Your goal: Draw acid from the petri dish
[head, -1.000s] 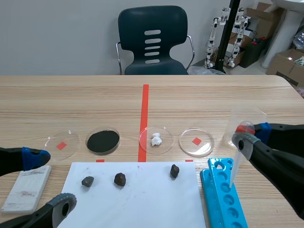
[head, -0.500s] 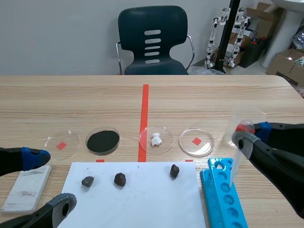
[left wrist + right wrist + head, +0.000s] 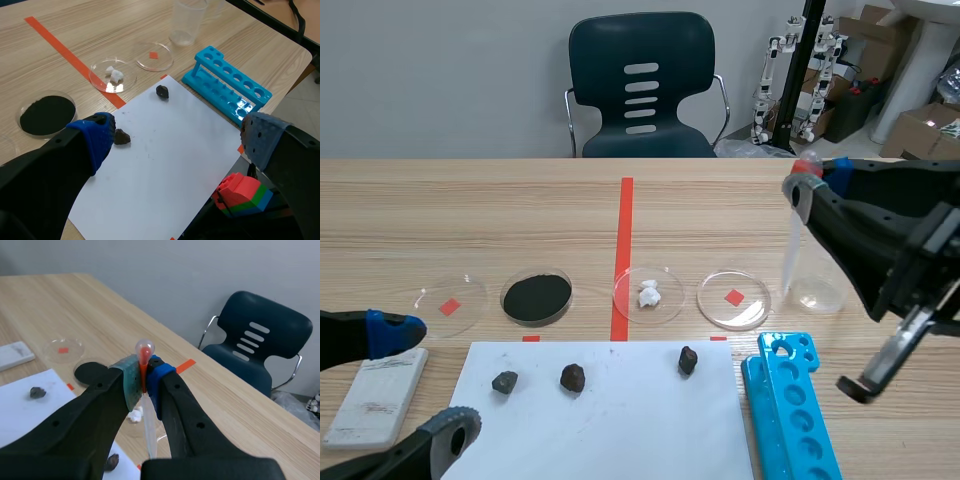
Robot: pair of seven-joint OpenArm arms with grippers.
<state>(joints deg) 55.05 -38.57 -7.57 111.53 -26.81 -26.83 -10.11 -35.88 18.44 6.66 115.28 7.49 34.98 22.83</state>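
- Closest in, the left gripper (image 3: 425,380) sits low at the table's near left corner. Its fingers are spread wide and there's nothing between them.
- Just beside its blue pad, a white tile (image 3: 377,395) lies flat on the wood.
- Next out is a white paper sheet (image 3: 610,430) with three stones on it. The first dark rock (image 3: 504,381) has a second rock (image 3: 573,377) near it, and a third rock (image 3: 688,360) sits apart toward the right.
- To the right of the sheet, a blue test-tube rack (image 3: 790,410) runs away from the robot.
- Beyond the sheet comes a row of four dishes. The leftmost petri dish (image 3: 450,303) is clear and sits over a red square. Next is a dish of black powder (image 3: 536,297), then a dish of white lumps (image 3: 649,293) just right of the orange tape line.
- Last in the row is the right-hand petri dish (image 3: 733,299), clear, over a red square and just beyond the rack's far end. I can't make out any liquid in it.
- Right of that dish, a clear plastic cup (image 3: 817,288) stands upright.
- Above the cup is the right gripper (image 3: 142,375), raised, with its pads clamped on a pipette (image 3: 788,245) just under the red bulb (image 3: 144,347).
- The tube hangs slightly tilted, and in the scene view its tip comes down between the right-hand petri dish and the cup. Whether it touches anything, I can't tell.
- Far back, a dark chair (image 3: 642,85) stands behind the table.
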